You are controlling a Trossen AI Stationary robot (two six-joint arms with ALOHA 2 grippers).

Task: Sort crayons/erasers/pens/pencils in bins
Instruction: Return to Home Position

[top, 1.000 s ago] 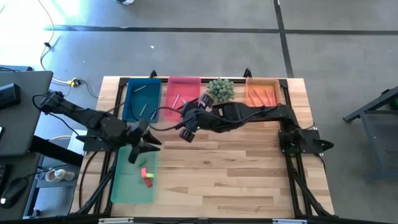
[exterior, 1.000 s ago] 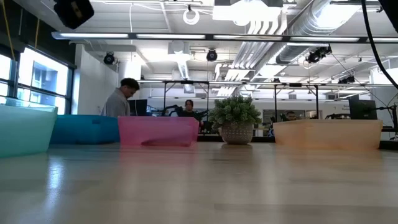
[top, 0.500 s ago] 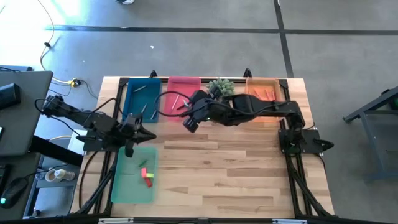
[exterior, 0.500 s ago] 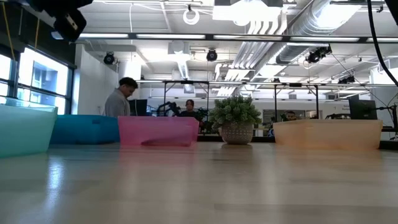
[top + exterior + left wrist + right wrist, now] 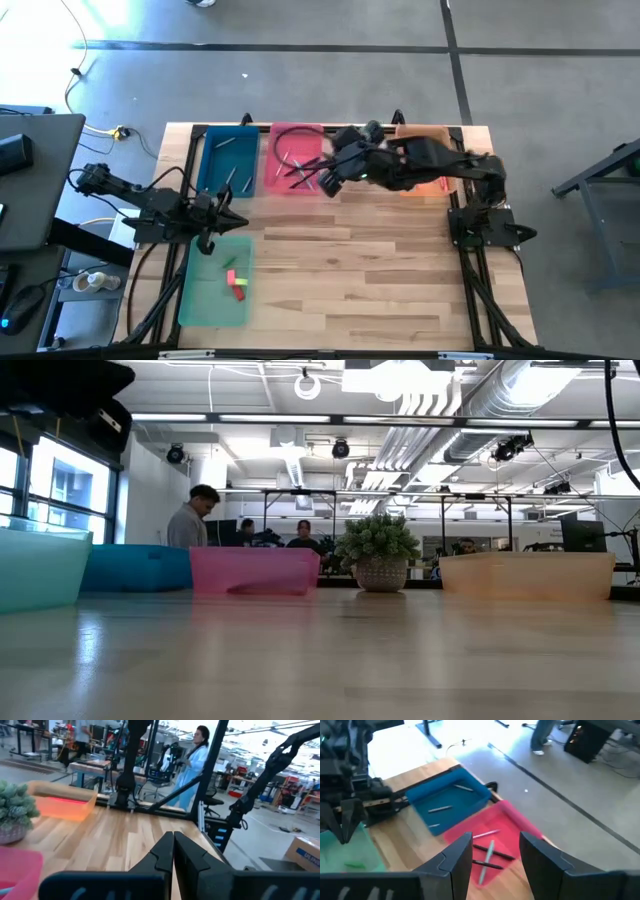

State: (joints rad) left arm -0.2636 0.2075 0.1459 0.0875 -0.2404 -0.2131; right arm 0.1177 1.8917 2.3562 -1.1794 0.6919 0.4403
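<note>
- The left arm is held up over the table's left edge. The left gripper (image 5: 228, 216) points across the table, over the gap between the blue bin (image 5: 212, 160) and the green bin (image 5: 205, 295).
- Its two fingers (image 5: 165, 852) are pressed together, with nothing between them.
- The right arm is folded up along the table's back edge. The right gripper (image 5: 326, 180) hangs over the right side of the pink bin (image 5: 300, 130).
- Its fingers (image 5: 461, 852) are partly open and hold nothing.
- The erasers (image 5: 238, 290) lie in the green bin, near the table's front left corner. I can see red bits and a small green one. There is a yellow-green one too.
- Thin sticks (image 5: 487, 854) lie in the pink bin, and a few more lie in the blue bin.
- From above, the right arm covers the plant (image 5: 378, 550) and much of the orange bin (image 5: 418, 131).
- From table height, the bin walls hide what lies inside them.
- A dark arm part (image 5: 60, 385) is cut off at the top of the low view.
- People (image 5: 195, 520) stand in the room behind the table.
</note>
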